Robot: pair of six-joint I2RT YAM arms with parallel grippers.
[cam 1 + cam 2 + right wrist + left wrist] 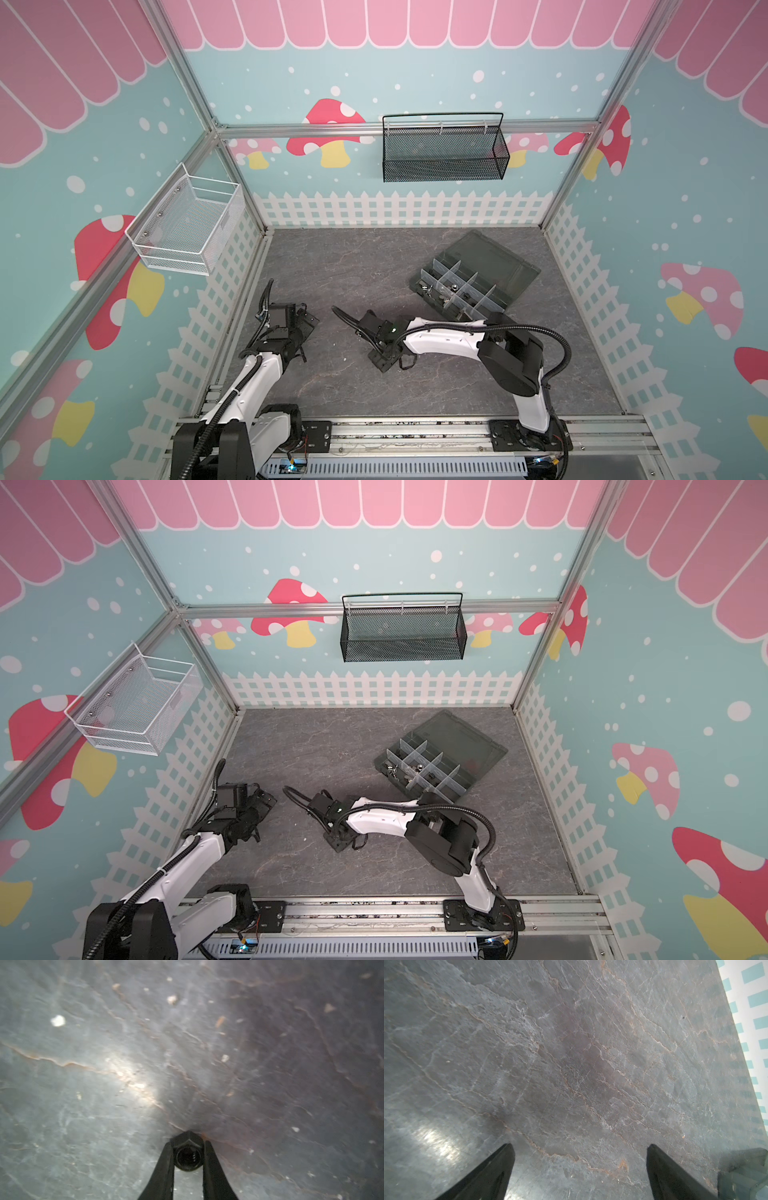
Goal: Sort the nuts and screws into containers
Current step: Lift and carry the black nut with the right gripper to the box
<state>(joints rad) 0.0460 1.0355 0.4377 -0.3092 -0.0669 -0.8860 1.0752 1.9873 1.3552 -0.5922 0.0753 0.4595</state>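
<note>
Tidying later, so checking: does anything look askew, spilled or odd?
The organizer box sits turned at an angle to the table edges. Pale specks dot the table around the right gripper's black hex nut.

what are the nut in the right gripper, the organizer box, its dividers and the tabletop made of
The nut: probably metal, black matte finish; sharp hex faces, threaded bore.
The organizer box: dark grey-green plastic, slightly glossy moulded lid.
The dividers: thin translucent white plastic sheets.
The tabletop: grey veined stone look with glare; stone or printed laminate, cannot tell.
</note>
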